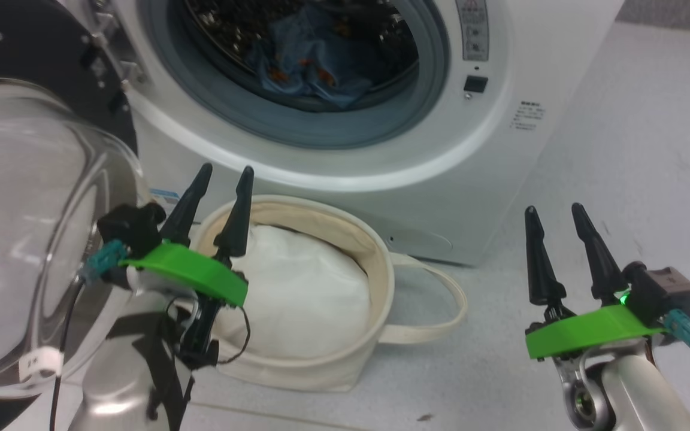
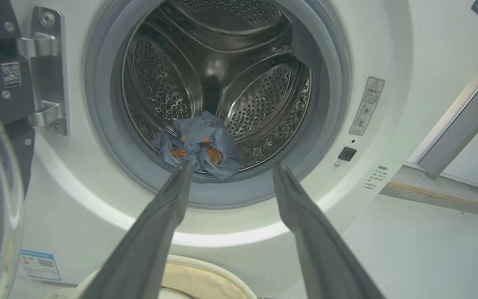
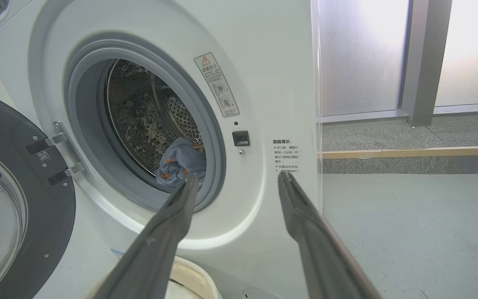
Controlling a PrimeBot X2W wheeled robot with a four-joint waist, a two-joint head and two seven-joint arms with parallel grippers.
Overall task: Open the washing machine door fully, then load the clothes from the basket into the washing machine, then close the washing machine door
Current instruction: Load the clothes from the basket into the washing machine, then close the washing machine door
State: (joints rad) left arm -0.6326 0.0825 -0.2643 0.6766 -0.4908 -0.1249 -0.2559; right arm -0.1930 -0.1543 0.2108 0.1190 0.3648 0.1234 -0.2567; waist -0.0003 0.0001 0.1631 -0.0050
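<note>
A white washer [image 1: 489,179] stands on a pale grey floor [image 1: 632,155]. Its door [image 1: 15,227] is swung wide open to the left. The door's black rim sits against the steel hinge [image 2: 46,70], and its clear glass bowl bulges out at the near left.

The round opening is uncovered, showing a grey gasket [image 2: 106,124] and, behind it, the perforated steel drum [image 2: 255,83]. The clothes [image 1: 315,66] are inside the drum. They form a crumpled light blue bundle with orange-brown print, lying low at the front just behind the lower edge of the gasket.

The basket [image 1: 381,263] sits on the floor just in front of the washer, below the opening. It is cream canvas and holds white padding [image 1: 303,293]. One loop handle [image 1: 450,299] lies flat on the floor to its right. A small blue sticker [image 1: 164,196] shows on the washer front, left of the basket.

The left gripper [image 1: 225,170] hangs above the basket's left rim, just right of the door glass. Its two dark fingers are spread wide with nothing between them, and they point toward the opening.

The right gripper [image 1: 553,209] is at the near right over bare floor, well apart from the basket. Its fingers are also spread wide and empty, and they point toward the right side of the washer front.
</note>
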